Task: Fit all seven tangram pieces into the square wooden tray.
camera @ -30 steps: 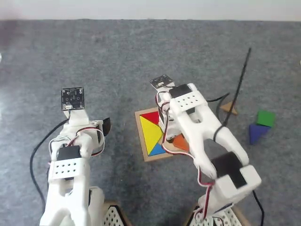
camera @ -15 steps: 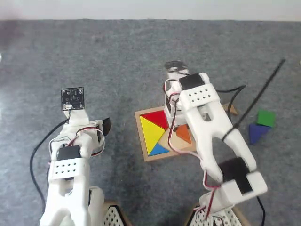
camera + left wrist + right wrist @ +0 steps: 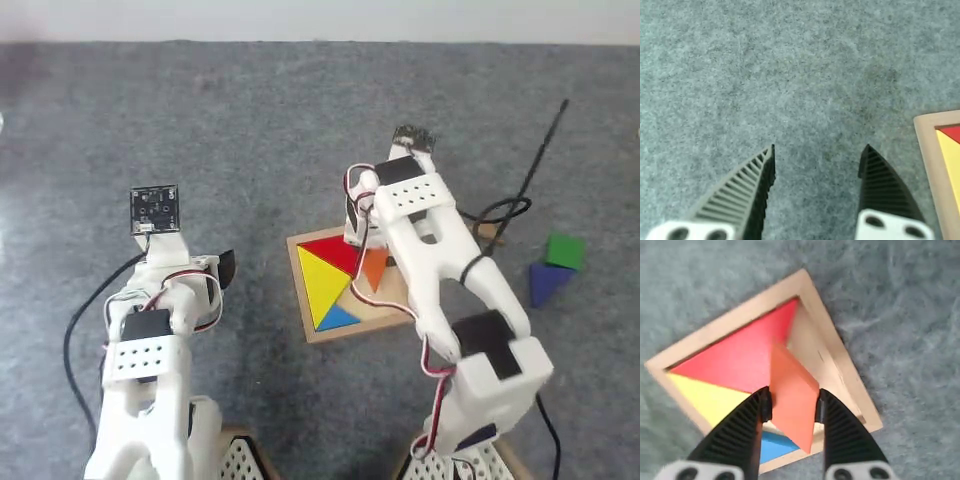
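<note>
Masking part of the square wooden tray point(image 3: 298, 287) from above, the right hand point(image 3: 792, 396) clamps an orange parallelogram point(image 3: 790, 375); left hand point(image 3: 820, 147) gapes over grey tabletop point(image 3: 790, 60) near the tray's edge.

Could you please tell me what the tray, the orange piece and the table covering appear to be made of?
Tray: likely unfinished wood or plywood, going by its pale tan, matte surface. Orange piece, held in the right claw: probably painted wood, though the flat, even colour leaves plastic open. Table covering: grey felt or short carpet, with fuzzy, mottled fibres.
</note>
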Available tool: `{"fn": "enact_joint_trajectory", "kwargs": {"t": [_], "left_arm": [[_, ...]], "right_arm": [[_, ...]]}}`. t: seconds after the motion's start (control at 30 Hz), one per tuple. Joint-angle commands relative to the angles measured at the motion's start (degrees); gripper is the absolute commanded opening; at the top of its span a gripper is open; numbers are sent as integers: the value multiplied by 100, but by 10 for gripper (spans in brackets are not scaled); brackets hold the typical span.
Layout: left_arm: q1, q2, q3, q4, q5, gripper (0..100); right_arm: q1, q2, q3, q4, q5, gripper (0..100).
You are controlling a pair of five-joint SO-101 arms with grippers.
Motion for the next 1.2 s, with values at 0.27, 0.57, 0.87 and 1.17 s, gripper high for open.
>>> {"fn": "enact_joint_trajectory", "kwargs": {"t": [0.27,0.57,0.87,1.17], "left_arm": [[-44,-79,-40,-88,-62,269],[-44,-79,-40,-53,-70,269],[-44,-79,-57,35,-70,269],[-44,-79,-57,35,-70,269]], "right_arm": [[-40,673,-325,-532,-501,13],[136,514,-316,-681,-527,40],[92,497,-325,-637,-246,191],[-4,488,-809,-224,-70,191]]}}
